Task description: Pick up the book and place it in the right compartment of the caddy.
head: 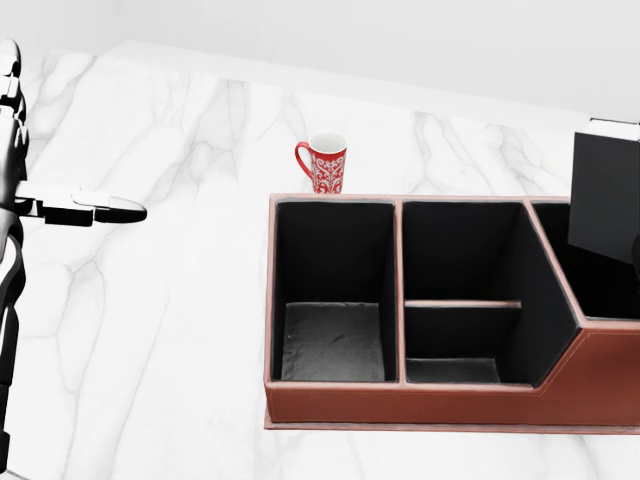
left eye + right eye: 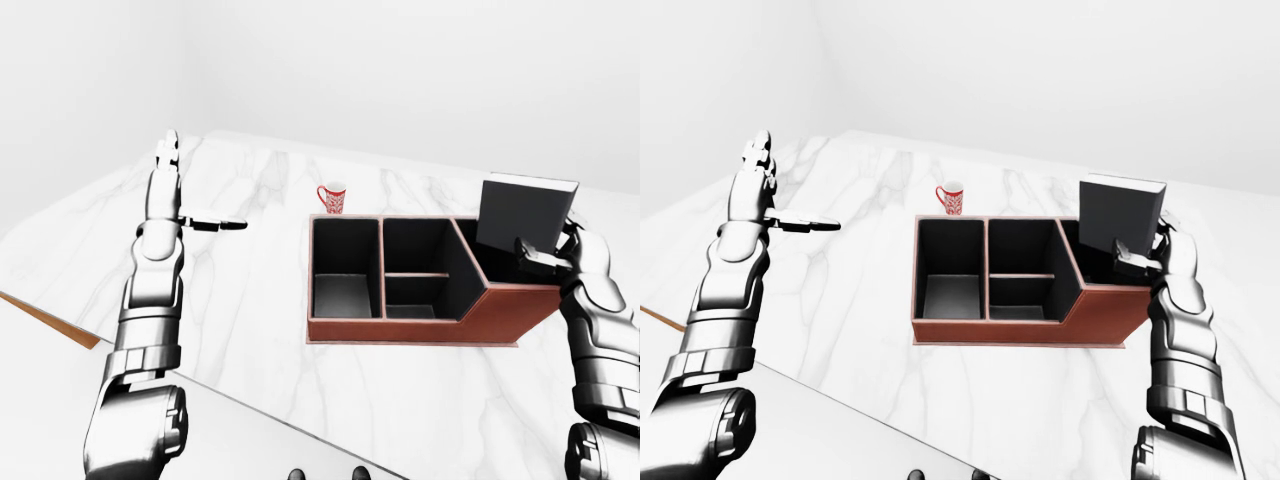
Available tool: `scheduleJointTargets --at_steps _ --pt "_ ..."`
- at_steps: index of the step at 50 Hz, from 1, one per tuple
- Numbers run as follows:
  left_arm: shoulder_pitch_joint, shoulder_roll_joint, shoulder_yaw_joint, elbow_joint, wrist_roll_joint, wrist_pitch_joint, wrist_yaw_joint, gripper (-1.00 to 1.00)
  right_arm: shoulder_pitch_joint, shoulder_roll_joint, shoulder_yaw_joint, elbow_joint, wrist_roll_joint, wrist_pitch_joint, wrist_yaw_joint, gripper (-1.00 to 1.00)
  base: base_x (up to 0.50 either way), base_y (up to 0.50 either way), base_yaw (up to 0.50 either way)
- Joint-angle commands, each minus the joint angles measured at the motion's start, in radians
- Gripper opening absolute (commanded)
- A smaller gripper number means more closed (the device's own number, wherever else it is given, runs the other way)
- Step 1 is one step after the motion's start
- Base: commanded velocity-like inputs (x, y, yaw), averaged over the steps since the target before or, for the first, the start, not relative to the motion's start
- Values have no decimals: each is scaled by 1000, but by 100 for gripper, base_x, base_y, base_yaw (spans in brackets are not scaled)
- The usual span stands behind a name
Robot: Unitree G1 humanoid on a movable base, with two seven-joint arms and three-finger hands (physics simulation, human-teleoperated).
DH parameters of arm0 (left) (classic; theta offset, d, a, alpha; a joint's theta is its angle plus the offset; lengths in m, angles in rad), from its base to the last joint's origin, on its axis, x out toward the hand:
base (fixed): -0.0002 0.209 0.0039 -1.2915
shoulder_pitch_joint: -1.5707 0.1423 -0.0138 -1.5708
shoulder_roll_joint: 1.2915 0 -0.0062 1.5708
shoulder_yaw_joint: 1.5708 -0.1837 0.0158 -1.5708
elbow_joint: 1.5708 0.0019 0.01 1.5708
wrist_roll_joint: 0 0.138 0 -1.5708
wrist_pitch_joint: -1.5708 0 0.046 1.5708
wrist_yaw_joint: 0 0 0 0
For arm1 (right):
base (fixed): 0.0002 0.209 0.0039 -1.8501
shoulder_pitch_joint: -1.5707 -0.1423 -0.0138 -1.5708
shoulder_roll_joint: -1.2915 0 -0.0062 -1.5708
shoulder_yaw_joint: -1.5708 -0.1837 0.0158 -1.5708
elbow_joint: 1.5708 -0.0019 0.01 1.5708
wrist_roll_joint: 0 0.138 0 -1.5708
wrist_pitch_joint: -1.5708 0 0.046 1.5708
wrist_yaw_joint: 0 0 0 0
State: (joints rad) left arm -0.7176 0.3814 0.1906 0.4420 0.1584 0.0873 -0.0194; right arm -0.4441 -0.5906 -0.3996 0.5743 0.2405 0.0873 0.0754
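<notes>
i've got the book (image 2: pixel 1120 217) pinched in my right hand (image 2: pixel 1160 255), thumb across its cover and the other fingers behind, closed round its lower right edge. it hangs upright, a touch tilted, over the right compartment of the caddy (image 2: pixel 1020 330), its lower edge at about rim height; i can't tell whether it's inside the rim yet. my left hand (image 2: pixel 172 170) is up and open well off to the left, fingers spread, holding nothing.

to do this step well, i'd square the book with the compartment's walls, since that slot has a slanted inner wall and a corner could catch on it. i'd lower slowly, keep the book clear of the brown rim, and only loosen the fingers once the bottom edge sits on the floor, or it may topple against the high near wall.

count: one book, one caddy with three sections, the middle one split by a shelf, one red mug (image 1: pixel 324 163) just beyond the caddy, one marble table (image 1: pixel 170 330).
</notes>
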Motion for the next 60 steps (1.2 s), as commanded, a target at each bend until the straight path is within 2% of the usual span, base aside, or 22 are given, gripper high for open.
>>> scheduleJointTargets --at_steps 1,8,9,10,15,31,35,38,40,41,43,44,45,47,51,53,57,59,60 --pt "2 -1 0 1 1 0 0 100 -13 1 -5 41 6 0 -16 -100 0 0 0" --pt "4 -1 0 -1 0 0 -1 100 -14 -4 3 51 6 0 -15 -100 0 0 0" --pt "5 -2 0 -2 1 0 -1 100 -11 -3 6 47 3 0 -9 100 0 0 1" --pt "4 -2 -1 1 1 0 -1 100 -10 -13 2 -1 8 0 -13 100 0 0 0" --pt "3 -1 0 4 1 0 -1 100 -5 3 3 48 -4 0 2 100 0 0 0" --pt "4 0 1 -3 1 0 -3 100 5 2 -5 11 3 0 5 100 0 0 0" --pt "-34 10 14 28 -10 0 24 100 23 -25 -42 -171 32 0 -8 100 0 0 0" --pt "-139 51 34 105 -38 0 83 100 52 -24 -91 -255 39 0 -25 100 0 0 0" --pt "-203 75 40 157 -55 0 129 100 32 -78 -141 -370 76 0 -46 100 0 0 0" --pt "-293 106 58 216 -73 0 172 100 31 -91 -157 -403 86 0 -53 100 0 0 0" --pt "-418 152 67 325 -104 -47 248 100 24 -121 -196 -451 113 0 -70 100 0 0 0" --pt "-466 171 69 364 -122 -60 274 100 21 -136 -210 -471 124 0 -77 100 0 0 0" --pt "-526 194 75 404 -142 -90 305 100 17 -158 -233 -498 142 0 -84 100 0 0 0" --pt "-641 243 85 489 -178 -174 365 100 11 -209 -292 -560 185 0 -104 100 0 0 0" --pt "-763 308 80 576 -215 -175 459 100 23 -285 -385 -640 260 0 -135 100 0 0 0" --pt "-795 323 78 598 -236 -175 473 100 35 -311 -415 -661 289 0 -150 100 0 0 0" --pt "-852 352 76 590 -270 -175 505 100 75 -380 -535 -713 364 0 -168 100 0 0 0" --pt "-873 364 72 588 -281 -175 514 100 129 -364 -601 -744 380 0 -173 100 0 0 0" --pt "-879 370 72 578 -286 -175 522 100 127 -410 -636 -746 408 0 -179 100 0 0 0"
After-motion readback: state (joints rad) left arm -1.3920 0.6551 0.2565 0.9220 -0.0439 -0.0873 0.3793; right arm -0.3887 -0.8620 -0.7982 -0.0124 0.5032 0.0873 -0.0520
